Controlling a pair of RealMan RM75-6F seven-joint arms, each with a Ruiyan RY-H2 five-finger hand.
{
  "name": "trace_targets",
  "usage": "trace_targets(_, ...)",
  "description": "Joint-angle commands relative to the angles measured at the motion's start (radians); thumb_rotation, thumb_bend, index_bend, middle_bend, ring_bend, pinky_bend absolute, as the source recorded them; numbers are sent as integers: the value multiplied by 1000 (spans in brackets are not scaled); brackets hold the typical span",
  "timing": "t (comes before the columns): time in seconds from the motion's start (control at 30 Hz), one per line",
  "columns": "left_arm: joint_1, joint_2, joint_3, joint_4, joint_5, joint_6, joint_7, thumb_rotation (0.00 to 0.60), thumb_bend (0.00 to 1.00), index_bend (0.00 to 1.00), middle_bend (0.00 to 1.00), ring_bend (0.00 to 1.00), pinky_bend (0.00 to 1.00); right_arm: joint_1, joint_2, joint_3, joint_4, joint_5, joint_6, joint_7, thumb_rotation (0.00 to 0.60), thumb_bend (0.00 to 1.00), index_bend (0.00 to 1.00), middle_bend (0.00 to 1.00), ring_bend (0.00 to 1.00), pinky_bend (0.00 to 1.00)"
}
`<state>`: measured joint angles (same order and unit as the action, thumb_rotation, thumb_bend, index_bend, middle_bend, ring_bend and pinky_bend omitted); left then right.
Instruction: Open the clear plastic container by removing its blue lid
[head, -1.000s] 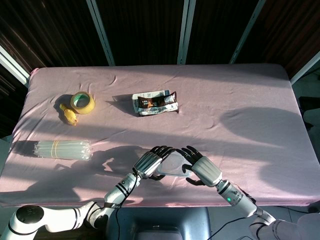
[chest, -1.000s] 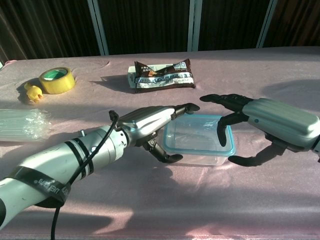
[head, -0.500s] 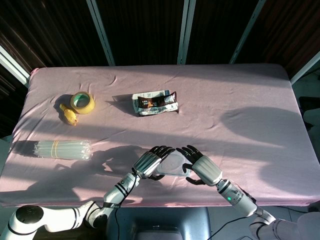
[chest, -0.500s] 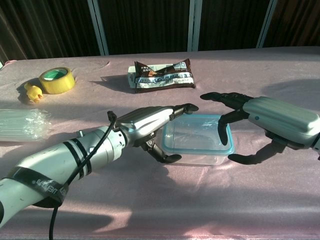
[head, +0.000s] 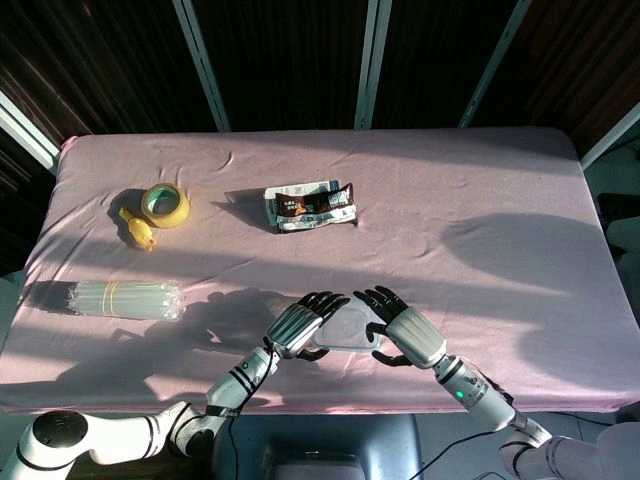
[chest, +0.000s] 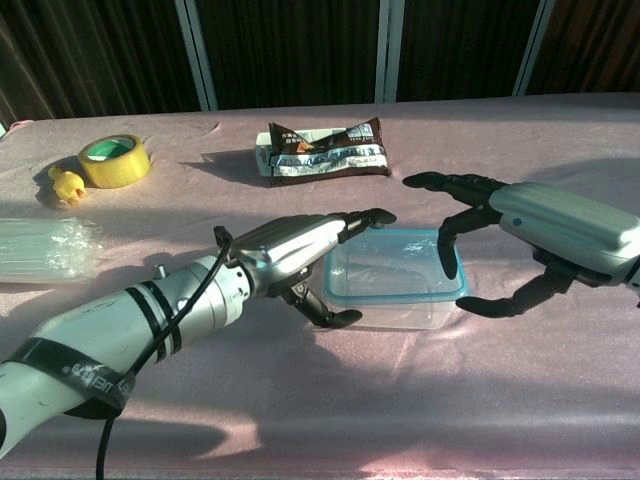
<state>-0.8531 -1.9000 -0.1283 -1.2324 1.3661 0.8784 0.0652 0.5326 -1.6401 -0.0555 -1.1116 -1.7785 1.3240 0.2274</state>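
Head view: container mostly hidden between hands. Chest view: blue lid on; left hand cups left end, right hand spread over right edge, contact unclear

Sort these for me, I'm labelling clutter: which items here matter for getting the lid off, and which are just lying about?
Belongs to the job:
clear plastic container
blue lid
left hand
right hand

Just lying about:
yellow tape roll
small yellow toy
snack packet
bundle of clear straws
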Motion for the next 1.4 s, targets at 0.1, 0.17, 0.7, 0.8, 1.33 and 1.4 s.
trace_targets(0.1,2,2,2,-5,6,4,-4,600,284,0,452,388,361,2,-1,6,0,3,8,-4,600,431,676,121,0,0)
trace_targets(0.17,3,5,5,-10,11,6,-7,600,284,0,451,388,361,5,-7,11,5,6,11,-2,600,432,675,124,0,0)
trace_targets(0.7,18,45,23,-60,54,36,-37,600,285,0,454,389,367,25,-53,37,57,26,17,16,600,437,676,143,0,0)
trace_targets(0.8,20,50,24,-63,63,44,-45,600,285,0,451,388,364,28,-55,34,56,26,15,17,600,442,694,146,0,0)
trace_targets(1.33,17,81,48,-25,183,112,-296,600,290,0,50,0,8,29,-52,40,66,-2,100,28,600,551,818,208,7,0)
trace_targets(1.4,19,85,49,-21,189,122,-309,600,290,0,17,0,1,28,-43,43,56,-7,114,20,600,551,821,210,9,0)
